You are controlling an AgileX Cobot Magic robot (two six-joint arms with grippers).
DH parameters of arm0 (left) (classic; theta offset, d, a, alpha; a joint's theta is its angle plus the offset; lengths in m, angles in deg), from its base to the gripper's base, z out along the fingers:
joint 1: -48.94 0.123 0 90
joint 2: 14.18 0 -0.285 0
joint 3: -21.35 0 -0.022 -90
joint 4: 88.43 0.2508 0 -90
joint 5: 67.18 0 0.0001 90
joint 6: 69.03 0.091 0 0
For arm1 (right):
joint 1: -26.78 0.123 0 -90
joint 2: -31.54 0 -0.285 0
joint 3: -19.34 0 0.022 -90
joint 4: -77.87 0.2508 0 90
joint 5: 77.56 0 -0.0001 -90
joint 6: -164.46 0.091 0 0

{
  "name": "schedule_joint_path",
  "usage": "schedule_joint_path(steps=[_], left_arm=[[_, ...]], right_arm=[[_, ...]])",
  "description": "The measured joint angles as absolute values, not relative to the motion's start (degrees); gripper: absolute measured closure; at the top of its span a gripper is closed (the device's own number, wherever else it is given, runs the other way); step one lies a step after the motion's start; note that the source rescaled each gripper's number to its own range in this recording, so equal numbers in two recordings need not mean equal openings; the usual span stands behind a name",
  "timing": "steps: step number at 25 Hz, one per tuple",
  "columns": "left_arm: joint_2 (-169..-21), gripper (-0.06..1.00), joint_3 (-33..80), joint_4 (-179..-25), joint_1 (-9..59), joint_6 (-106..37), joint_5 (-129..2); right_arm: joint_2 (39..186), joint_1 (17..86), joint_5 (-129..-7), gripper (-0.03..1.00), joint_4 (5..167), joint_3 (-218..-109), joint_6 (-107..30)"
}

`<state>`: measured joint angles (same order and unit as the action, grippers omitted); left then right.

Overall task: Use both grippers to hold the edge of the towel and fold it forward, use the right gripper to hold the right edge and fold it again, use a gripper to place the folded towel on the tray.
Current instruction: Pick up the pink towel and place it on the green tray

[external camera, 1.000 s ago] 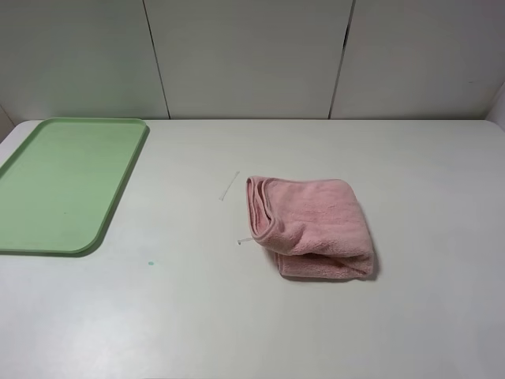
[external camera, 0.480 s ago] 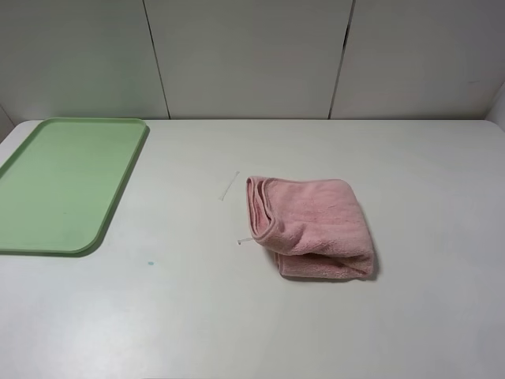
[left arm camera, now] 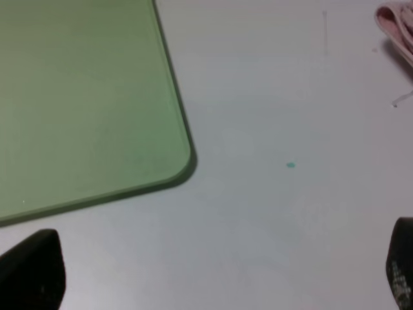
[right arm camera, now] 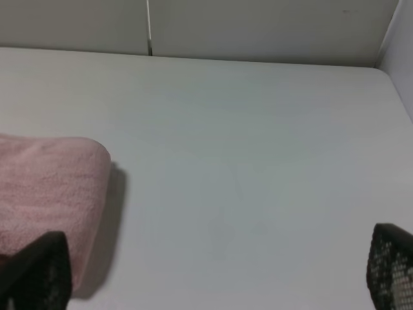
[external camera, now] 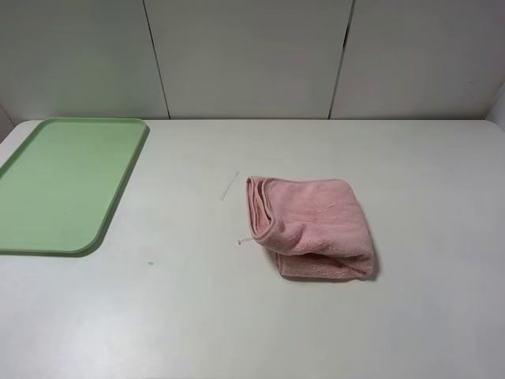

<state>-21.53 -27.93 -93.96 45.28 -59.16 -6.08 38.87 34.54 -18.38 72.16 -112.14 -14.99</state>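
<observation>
With left hand (left arm camera: 216, 274) and right hand (right arm camera: 213, 271) held apart, empty, the towel (external camera: 312, 227) beside the latter is judged folded; tray (external camera: 63, 185) placement is left.

A folded pink towel (external camera: 312, 227) is seen mid-bench (external camera: 237, 316), well apart from the green tray (external camera: 47, 229) at left.

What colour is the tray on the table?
The tray is light green, plain; the exterior high view shows it best.

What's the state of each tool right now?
Left tool: open, holding nothing.
Right tool: open, holding nothing; not gripping the towel.
</observation>
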Motion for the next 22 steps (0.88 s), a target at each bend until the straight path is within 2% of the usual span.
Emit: schedule_joint_path(steps=[8, 22], left_arm=[[-22.6, -0.06, -27.9, -94.7, 45.3, -59.2, -6.1], [-44.2, -0.04, -24.7, -100.8, 45.3, -57.0, -10.5]], right_arm=[[38.9, 34.5, -18.4, -0.03, 72.2, -112.1, -15.0], [38.9, 34.5, -18.4, -0.03, 72.2, -112.1, -15.0]])
